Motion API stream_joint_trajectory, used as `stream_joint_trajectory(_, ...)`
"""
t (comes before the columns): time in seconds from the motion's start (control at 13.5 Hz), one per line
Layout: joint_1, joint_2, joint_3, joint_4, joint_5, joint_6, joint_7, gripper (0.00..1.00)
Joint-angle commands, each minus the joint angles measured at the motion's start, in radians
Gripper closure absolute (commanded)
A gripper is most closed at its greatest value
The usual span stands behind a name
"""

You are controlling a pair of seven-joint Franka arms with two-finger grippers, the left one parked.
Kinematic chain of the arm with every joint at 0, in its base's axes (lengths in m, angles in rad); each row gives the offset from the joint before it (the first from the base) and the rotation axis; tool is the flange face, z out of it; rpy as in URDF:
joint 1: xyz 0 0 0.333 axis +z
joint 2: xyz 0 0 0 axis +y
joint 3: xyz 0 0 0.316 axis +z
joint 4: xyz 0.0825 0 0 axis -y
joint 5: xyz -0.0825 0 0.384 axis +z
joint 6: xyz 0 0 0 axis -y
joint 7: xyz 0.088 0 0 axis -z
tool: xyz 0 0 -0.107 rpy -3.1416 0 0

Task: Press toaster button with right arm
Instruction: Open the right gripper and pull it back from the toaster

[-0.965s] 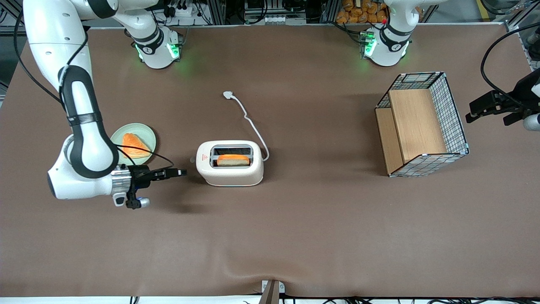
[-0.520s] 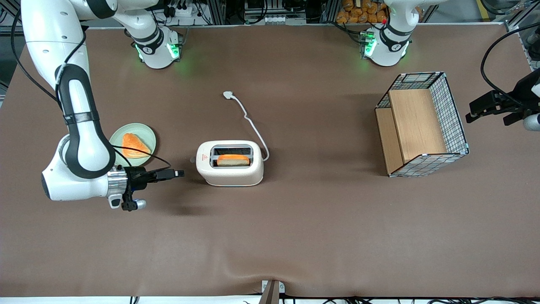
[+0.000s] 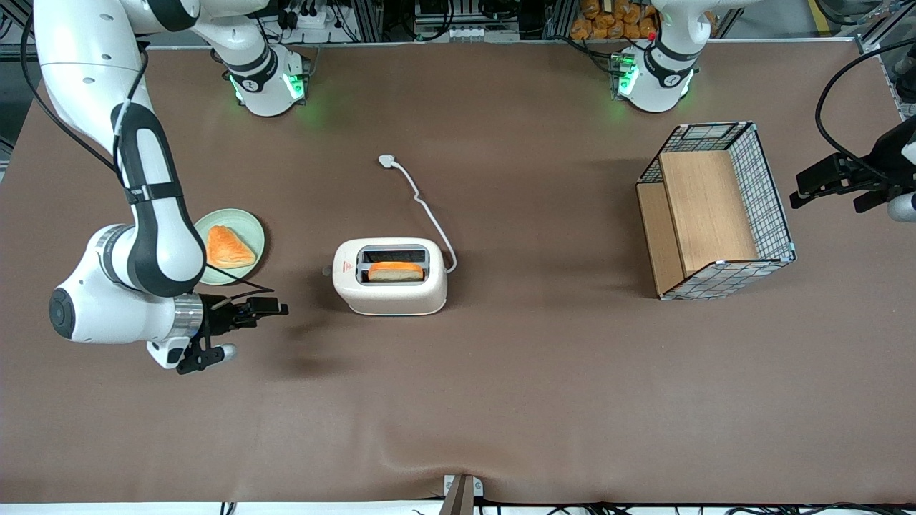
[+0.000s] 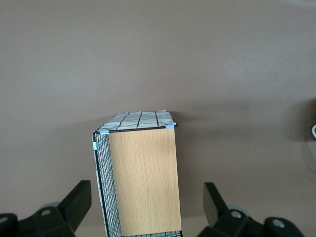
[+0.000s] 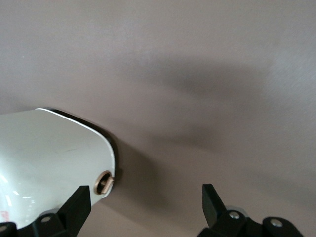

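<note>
The brown table [image 3: 544, 400] fills most of the front picture. The right arm [image 3: 136, 236] bends down at the left side of that picture. A wire basket [image 3: 715, 214] with wood inside stands at the right side. The toaster [image 3: 390, 277] sits near the middle, with toast [image 3: 395, 271] in its slot. A green plate [image 3: 240, 229] holds a pastry [image 3: 227, 247]. The gripper [image 3: 275, 309] hangs low, apart from the toaster, its fingers [image 5: 74, 210] spread wide. The toaster button [image 5: 104, 182] pokes out of the toaster's short end.
</note>
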Motion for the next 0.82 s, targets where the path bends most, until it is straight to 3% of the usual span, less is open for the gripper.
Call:
stream_joint_trajectory(0.0, -0.026, -0.028, -0.002, 0.012, -0.088, -0.007, -0.029, 0.00)
stream_joint_trajectory(0.15, -0.048, -0.062, -0.003, 0.008, -0.166, -0.014, -0.029, 0.00)
stream_joint_trajectory(0.37, -0.098, -0.132, -0.003, -0.002, -0.202, -0.121, -0.027, 0.00)
stream_joint_trajectory(0.74, -0.109, -0.328, -0.043, -0.064, -0.327, -0.235, -0.020, 0.00)
